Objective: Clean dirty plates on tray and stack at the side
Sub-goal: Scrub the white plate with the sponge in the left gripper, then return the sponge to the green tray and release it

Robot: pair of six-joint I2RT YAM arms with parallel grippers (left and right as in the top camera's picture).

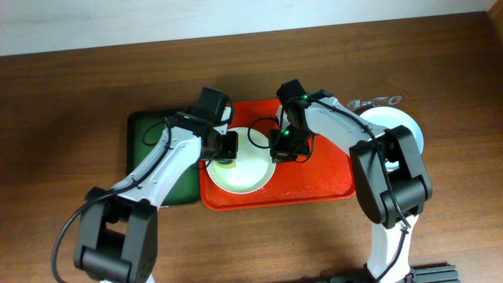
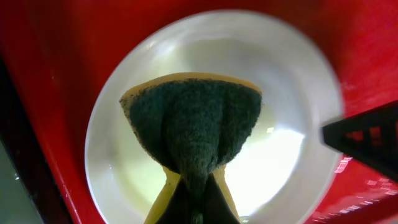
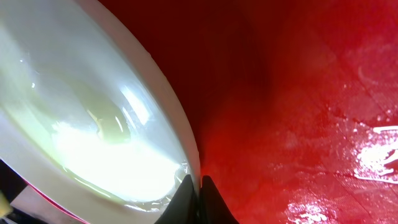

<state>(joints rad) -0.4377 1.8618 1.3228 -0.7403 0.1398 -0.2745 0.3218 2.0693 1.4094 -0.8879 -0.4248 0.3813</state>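
Observation:
A white-cream plate (image 1: 250,169) lies on the left half of the orange-red tray (image 1: 326,177). My left gripper (image 1: 225,157) is shut on a yellow sponge with a dark green scouring face (image 2: 193,121), and the sponge is held in the air above the plate's inside (image 2: 292,81). On the plate's right edge, my right gripper (image 1: 278,149) is shut on the rim (image 3: 186,146), one finger inside and one outside. The plate's surface (image 3: 81,112) looks wet and glossy. A pale plate (image 1: 397,126) rests on the table to the right of the tray.
A dark green tray (image 1: 153,137) sits on the table against the red tray's left side, under my left arm. The wet floor of the red tray (image 3: 298,93) is bare to the right of the plate. A small clear object (image 1: 377,101) lies behind the pale plate.

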